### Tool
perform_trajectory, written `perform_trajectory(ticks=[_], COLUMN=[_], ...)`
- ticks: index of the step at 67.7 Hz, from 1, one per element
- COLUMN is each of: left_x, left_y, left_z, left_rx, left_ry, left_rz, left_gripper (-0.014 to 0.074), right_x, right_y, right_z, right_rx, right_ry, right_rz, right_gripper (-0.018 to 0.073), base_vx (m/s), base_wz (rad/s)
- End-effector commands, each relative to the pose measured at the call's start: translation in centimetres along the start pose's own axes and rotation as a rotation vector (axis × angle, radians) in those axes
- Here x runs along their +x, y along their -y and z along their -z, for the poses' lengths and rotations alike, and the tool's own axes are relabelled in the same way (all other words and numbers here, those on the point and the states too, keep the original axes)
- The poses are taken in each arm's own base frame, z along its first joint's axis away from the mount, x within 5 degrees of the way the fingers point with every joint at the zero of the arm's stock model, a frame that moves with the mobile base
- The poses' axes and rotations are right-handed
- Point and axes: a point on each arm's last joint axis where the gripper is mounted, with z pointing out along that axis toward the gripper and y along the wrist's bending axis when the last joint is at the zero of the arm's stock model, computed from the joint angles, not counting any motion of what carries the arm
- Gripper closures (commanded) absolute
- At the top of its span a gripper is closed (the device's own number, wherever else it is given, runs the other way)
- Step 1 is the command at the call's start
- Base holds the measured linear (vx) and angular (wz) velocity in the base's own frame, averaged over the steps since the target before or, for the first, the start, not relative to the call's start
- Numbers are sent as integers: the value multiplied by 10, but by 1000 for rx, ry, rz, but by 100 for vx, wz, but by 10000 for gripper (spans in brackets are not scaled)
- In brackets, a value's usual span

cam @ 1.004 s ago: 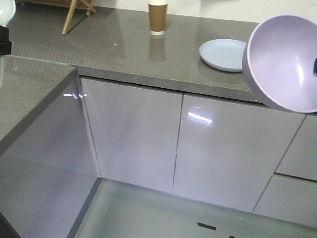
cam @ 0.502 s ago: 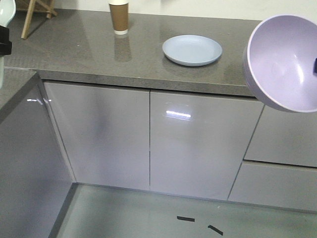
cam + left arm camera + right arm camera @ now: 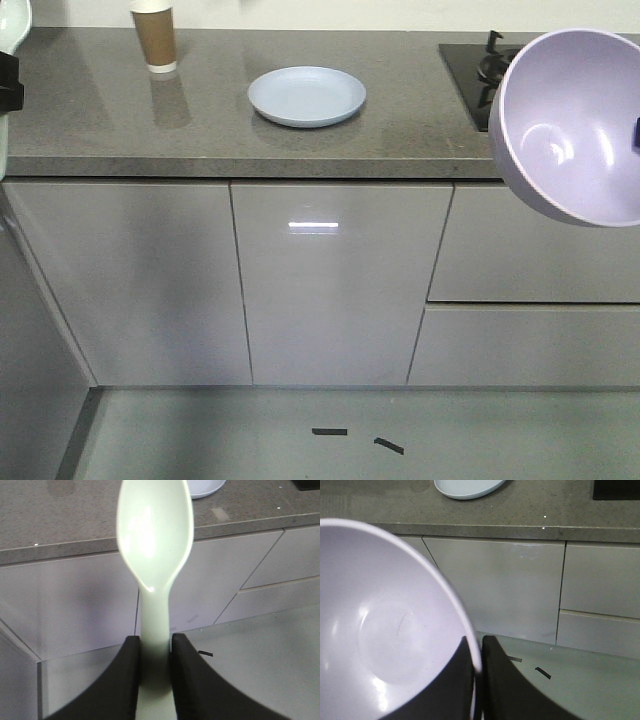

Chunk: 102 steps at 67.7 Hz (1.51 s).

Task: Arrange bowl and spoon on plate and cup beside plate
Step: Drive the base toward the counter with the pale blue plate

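Observation:
The pale blue plate [image 3: 306,96] lies on the grey countertop [image 3: 400,140], and the brown paper cup [image 3: 155,38] stands upright to its left, apart from it. My right gripper [image 3: 476,652] is shut on the rim of the lavender bowl [image 3: 385,625], with one finger inside and one outside. The bowl [image 3: 575,125] hangs tilted in front of the counter's right end. My left gripper [image 3: 154,645] is shut on the handle of the pale mint spoon [image 3: 155,540], scoop pointing toward the counter. The plate's edge [image 3: 467,487] shows at the top of the right wrist view.
A black stove hob [image 3: 478,62] is set into the counter right of the plate. Glossy grey cabinet doors [image 3: 330,280] and drawers [image 3: 530,345] stand below the counter edge. Two black tape marks [image 3: 330,432] lie on the floor.
In the front view the counter, cup and plate have slid left and the hob has come into sight. Bowl and spoon stay held in the same places in the view.

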Motion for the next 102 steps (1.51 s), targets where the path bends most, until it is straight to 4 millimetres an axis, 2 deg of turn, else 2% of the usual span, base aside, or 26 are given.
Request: perform_trajectory(ticks=[1,102], left_x=[-10,-10], left_y=[6,6], left_z=[16,16], left_rx=[16,16], left_ry=[108,108], left_rz=[1,1], left_gripper=[603,603], right_x=[-11,-11], right_y=[-7,-7], right_z=[13,13], right_rx=[-11,-11], right_ry=[105,105], right_rz=[12,12], right_gripper=[566,566], base_vx=[-2,2], base_wz=[-24,-4])
